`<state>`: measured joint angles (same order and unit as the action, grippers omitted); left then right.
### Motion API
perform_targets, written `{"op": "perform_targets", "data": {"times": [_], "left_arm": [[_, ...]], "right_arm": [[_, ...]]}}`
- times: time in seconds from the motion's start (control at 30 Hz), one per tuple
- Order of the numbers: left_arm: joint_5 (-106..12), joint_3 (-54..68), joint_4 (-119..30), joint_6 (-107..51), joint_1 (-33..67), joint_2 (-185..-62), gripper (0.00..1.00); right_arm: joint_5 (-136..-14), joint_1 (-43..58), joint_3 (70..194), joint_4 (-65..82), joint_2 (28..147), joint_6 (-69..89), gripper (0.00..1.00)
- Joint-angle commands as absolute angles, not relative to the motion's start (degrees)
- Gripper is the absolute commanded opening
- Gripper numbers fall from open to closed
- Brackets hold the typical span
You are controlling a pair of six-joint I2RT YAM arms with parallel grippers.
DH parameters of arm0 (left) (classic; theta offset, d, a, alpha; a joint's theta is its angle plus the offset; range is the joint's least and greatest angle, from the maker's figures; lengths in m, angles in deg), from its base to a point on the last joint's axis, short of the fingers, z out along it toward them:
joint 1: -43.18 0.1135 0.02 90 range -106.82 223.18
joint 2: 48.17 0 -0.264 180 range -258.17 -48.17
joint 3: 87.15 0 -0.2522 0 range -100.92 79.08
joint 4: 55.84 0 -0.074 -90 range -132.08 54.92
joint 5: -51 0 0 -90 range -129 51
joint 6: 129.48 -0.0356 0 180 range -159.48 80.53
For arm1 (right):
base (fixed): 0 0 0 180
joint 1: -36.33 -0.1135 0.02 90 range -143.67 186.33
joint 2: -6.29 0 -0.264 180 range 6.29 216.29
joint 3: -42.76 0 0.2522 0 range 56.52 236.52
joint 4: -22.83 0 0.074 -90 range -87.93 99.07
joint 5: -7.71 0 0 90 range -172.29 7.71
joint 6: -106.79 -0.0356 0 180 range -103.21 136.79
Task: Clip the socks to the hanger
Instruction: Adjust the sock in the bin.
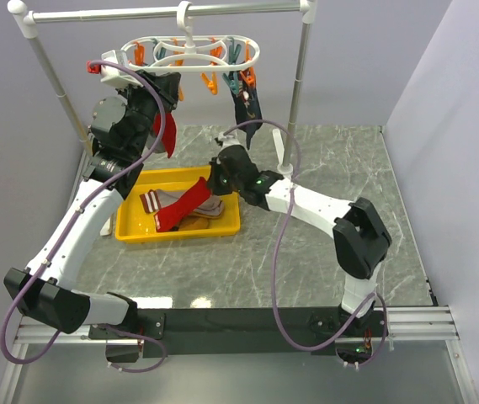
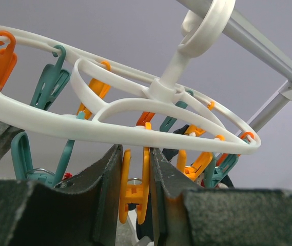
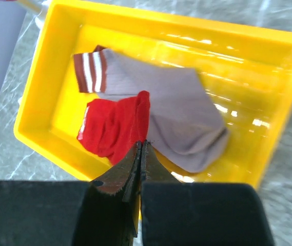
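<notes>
The white oval hanger (image 1: 197,52) (image 2: 135,105) hangs from the rail with orange and teal clothespins under it. My left gripper (image 1: 172,84) (image 2: 135,151) is raised to its left side, shut on an orange clothespin (image 2: 134,189). A red sock (image 1: 162,126) dangles beside that arm and a dark sock (image 1: 246,109) is clipped at the hanger's right. My right gripper (image 1: 215,178) (image 3: 141,143) is low over the yellow tray (image 1: 130,231) (image 3: 33,128), shut on the edge of a red sock (image 1: 184,206) (image 3: 112,128). A grey sock (image 3: 181,118) with a striped cuff lies under it.
The white pole-and-rail stand (image 1: 163,13) carries the hanger, its posts at the back left and back right of the marble table. Purple cables (image 1: 281,244) loop off both arms. Grey walls close in behind and to the right.
</notes>
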<state>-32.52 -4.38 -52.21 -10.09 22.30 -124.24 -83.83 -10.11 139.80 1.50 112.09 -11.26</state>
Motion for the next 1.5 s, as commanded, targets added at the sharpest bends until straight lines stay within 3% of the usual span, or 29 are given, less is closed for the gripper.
{"op": "perform_targets", "data": {"times": [0.0, 0.9, 1.43, 1.47], "left_arm": [[-31.79, -4.06, -55.26, -9.95, 22.09, -122.96, 0.18], [-31.09, -3.45, -55.26, -10.12, 22.09, -123.05, 0.18], [-31.26, -3.09, -55.26, -9.94, 22.09, -122.88, 0.18], [-31.35, -3.09, -55.26, -9.94, 22.09, -122.96, 0.18]], "right_arm": [[-85.89, -8.77, 136.86, 2.57, 108.95, -10.55, 0.0], [-91.16, 0.55, 118.31, -3.5, 94.27, -7.82, 0.0], [-93.36, 2.31, 116.98, -7.89, 92.78, -5.63, 0.0], [-93.19, 2.22, 118.03, -9.03, 92.78, -5.19, 0.05]]}}
